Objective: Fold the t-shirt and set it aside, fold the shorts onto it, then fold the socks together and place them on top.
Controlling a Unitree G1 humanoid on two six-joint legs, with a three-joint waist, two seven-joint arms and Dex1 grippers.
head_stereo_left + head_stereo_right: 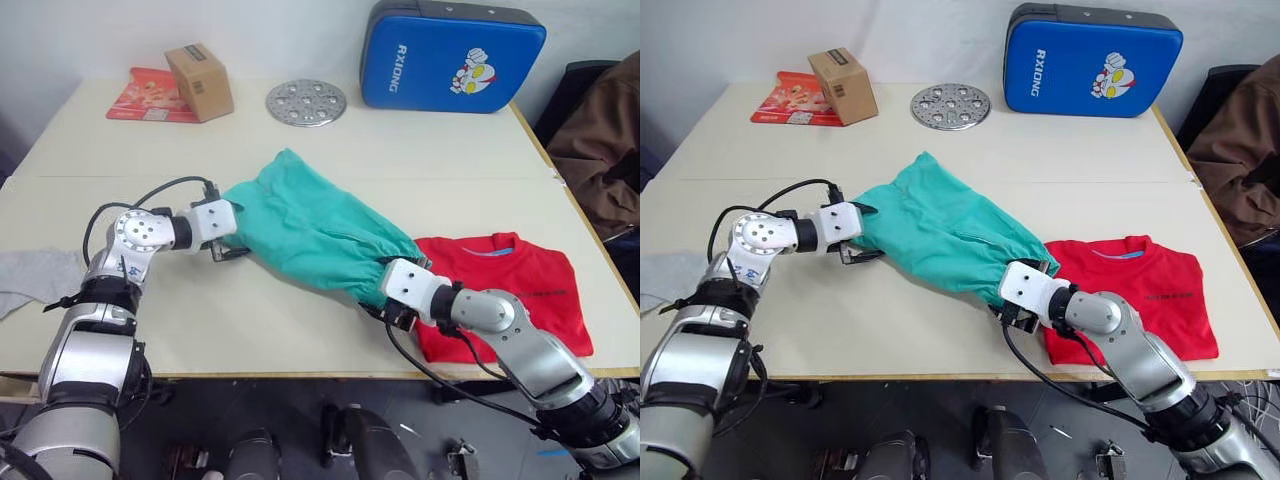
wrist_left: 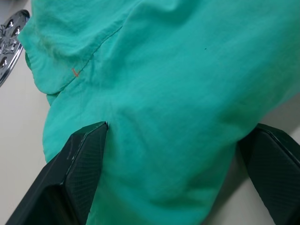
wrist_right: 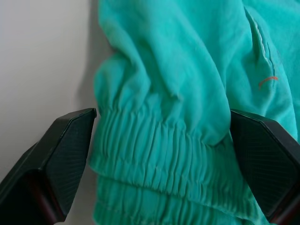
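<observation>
The teal shorts (image 1: 305, 235) lie slantwise across the middle of the table (image 1: 300, 330). My left gripper (image 1: 228, 248) is at their far-left leg end, open, its fingers (image 2: 82, 168) straddling the fabric (image 2: 178, 93). My right gripper (image 1: 388, 305) is at the gathered waistband (image 3: 154, 154), open as well, with the band between its fingers (image 3: 265, 159). The red t-shirt (image 1: 530, 290) lies folded at the right front of the table, its left edge under the waistband end of the shorts. The grey socks (image 1: 35, 278) lie at the table's left edge.
Along the back of the table are a cardboard box (image 1: 200, 82) on a red packet (image 1: 148, 96), a perforated metal disc (image 1: 306, 102) and a blue padded case (image 1: 450, 55). A brown jacket (image 1: 605, 140) hangs beyond the right edge.
</observation>
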